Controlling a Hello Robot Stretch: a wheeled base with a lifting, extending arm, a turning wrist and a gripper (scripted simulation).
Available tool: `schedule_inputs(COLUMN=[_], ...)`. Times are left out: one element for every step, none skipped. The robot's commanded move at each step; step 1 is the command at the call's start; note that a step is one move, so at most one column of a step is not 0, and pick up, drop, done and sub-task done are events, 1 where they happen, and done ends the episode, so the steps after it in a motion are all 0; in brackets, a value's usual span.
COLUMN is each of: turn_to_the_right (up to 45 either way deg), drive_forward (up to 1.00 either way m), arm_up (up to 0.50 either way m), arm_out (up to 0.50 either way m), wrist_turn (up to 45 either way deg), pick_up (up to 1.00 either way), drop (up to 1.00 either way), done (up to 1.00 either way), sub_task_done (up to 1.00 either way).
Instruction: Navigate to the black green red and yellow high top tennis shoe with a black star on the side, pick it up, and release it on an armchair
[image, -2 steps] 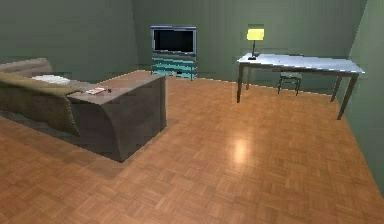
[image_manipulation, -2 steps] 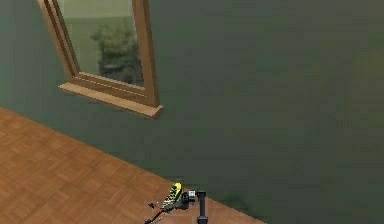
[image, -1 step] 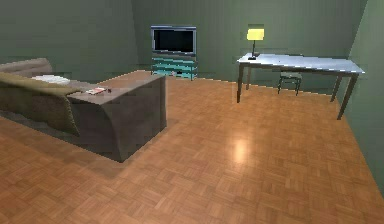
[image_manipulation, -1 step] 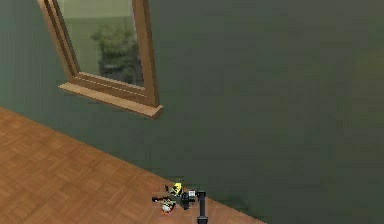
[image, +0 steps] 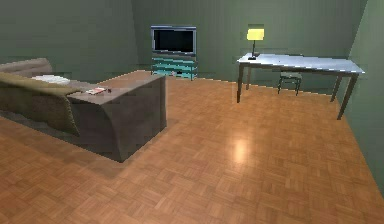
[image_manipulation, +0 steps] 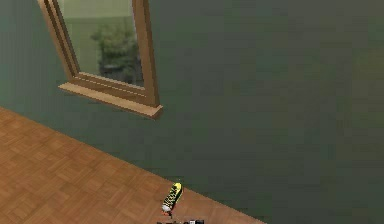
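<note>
1 yellow-and-black shoe (image_manipulation: 175, 196) shows near the gripper (image_manipulation: 189, 217); I cannot tell if it's held. Pick-up step: next, lift clear.

Home living room: sofa (image: 60, 100), television (image: 173, 40) on stand (image: 175, 68), desk (image: 310, 64) with yellow lamp (image: 255, 38), parquet floor (image: 230, 170), wooden-framed window (image_manipulation: 105, 50).

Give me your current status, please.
Hand at bottom edge, load unclear. Black, green and yellow high-top shoe beside it, near dark green wall. Nothing in the way.

Parquet floor (image_manipulation: 60, 170), shoe (image_manipulation: 173, 196) perhaps on it
</note>
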Motion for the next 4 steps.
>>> schedule_inputs(turn_to_the_right=[0.0, 0.0, 0.0, 0.0], drive_forward=[0.0, 0.0, 0.0, 0.0], arm_up=[0.0, 0.1, 0.5, 0.48], arm_out=[0.0, 0.0, 0.0, 0.0], wrist_turn=[0.0, 0.0, 0.0, 0.0], pick_up=[1.0, 0.0, 0.0, 0.0], drop=[0.0, 0.0, 0.0, 0.0], done=[0.0, 0.0, 0.0, 0.0], sub_task_done=[0.0, 0.0, 0.0, 0.0])
